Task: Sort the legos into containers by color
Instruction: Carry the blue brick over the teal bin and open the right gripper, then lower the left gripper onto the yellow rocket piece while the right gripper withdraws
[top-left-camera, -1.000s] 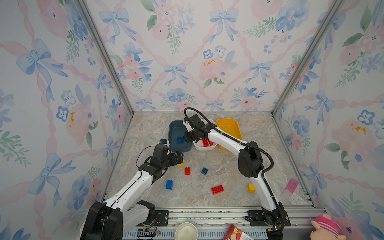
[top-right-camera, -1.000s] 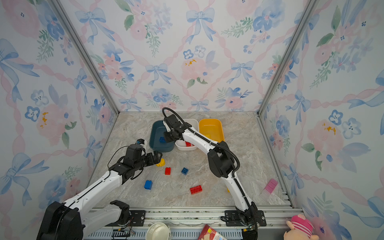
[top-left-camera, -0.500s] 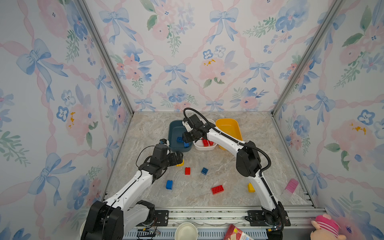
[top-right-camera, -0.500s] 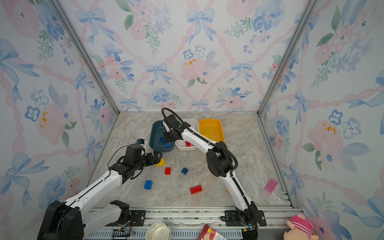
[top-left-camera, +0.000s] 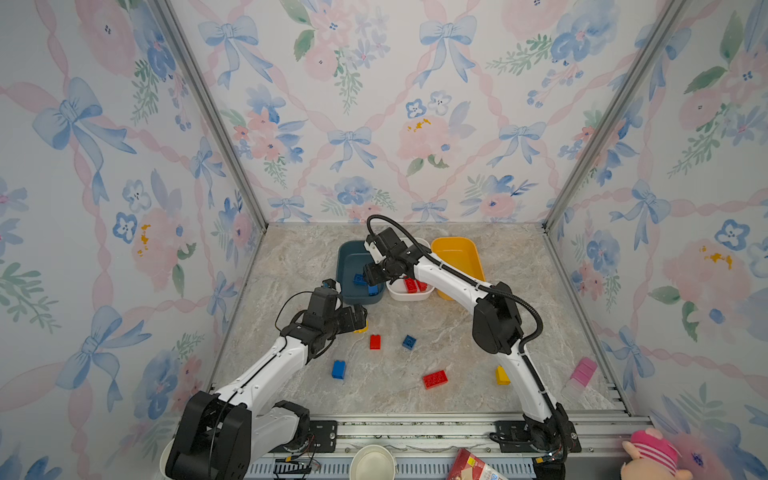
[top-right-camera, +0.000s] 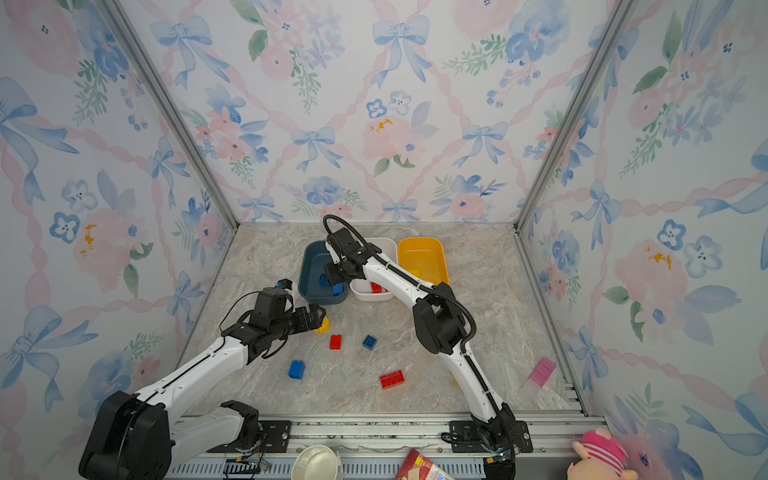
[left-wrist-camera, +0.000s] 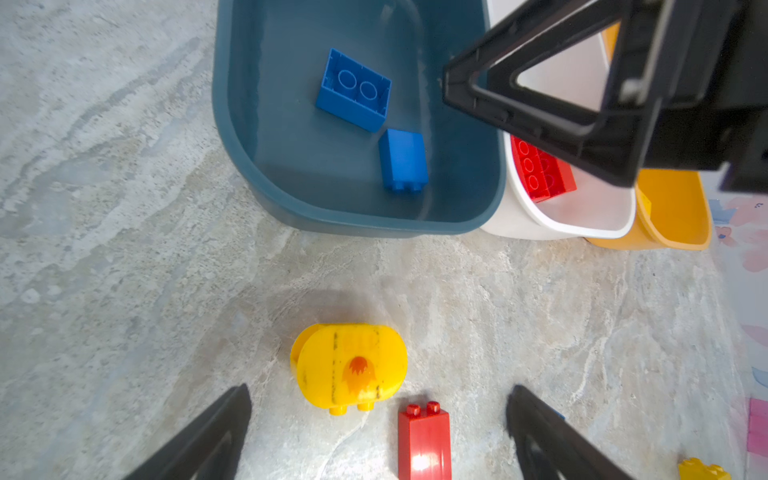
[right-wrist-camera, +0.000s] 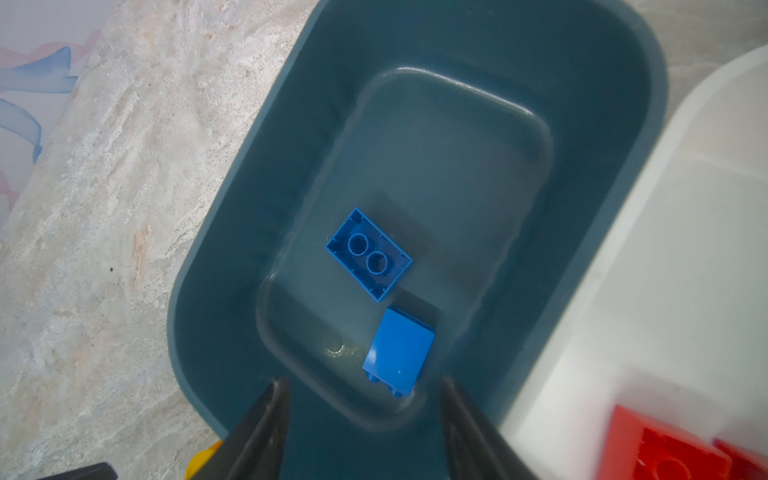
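One red brick (left-wrist-camera: 424, 440) just beside rounded yellow piece (left-wrist-camera: 349, 368).

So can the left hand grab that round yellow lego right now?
Probably yes. The left hand is open, and the round yellow lego lies just ahead of it with nothing between. The red brick beside it sits close, though.

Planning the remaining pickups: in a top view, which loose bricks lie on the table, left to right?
Tall blue brick, rounded yellow piece, small red brick, small blue brick, long red brick, yellow brick.
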